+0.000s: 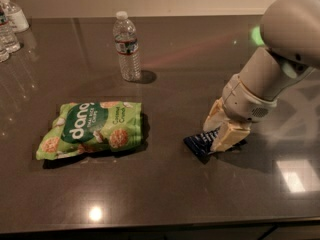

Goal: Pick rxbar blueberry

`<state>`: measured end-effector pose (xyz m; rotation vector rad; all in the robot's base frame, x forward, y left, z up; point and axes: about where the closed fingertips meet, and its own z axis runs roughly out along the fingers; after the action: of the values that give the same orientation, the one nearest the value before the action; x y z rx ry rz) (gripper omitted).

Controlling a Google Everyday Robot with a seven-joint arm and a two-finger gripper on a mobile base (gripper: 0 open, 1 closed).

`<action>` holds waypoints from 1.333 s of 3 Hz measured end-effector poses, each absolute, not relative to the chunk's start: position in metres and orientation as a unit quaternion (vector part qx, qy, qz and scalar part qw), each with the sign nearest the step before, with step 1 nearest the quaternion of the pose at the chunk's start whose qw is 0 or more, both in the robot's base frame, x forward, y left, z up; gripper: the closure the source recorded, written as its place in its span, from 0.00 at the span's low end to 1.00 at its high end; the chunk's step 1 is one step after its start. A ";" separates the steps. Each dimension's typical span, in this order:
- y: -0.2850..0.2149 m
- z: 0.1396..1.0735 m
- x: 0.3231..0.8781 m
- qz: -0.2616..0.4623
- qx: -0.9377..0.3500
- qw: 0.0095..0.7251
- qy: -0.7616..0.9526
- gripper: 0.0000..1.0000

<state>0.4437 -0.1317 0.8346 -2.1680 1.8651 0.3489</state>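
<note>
The rxbar blueberry [198, 143] is a small dark navy wrapper lying flat on the dark table, right of centre. My gripper [221, 128] reaches down onto its right end from the upper right. The two cream fingers [229, 136] are closing on either side of the bar but do not pinch it yet. The bar's left end sticks out from between them, and its right part is hidden behind the fingers. The bar rests on the tabletop.
A large green "dang" chip bag [91, 129] lies to the left of the bar. A clear water bottle [127, 47] stands upright behind it. More bottles [9, 25] stand at the far left corner. The table's front edge [160, 224] runs along the bottom.
</note>
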 end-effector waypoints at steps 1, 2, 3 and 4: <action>-0.135 0.847 0.444 0.117 -0.743 0.139 0.644 0.97; -0.137 0.867 0.447 0.110 -0.740 0.155 0.645 1.00; -0.141 0.895 0.454 0.109 -0.732 0.174 0.649 1.00; -0.146 0.925 0.462 0.113 -0.722 0.194 0.655 1.00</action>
<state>0.4624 -0.1464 0.9254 -2.0251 1.8367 0.3159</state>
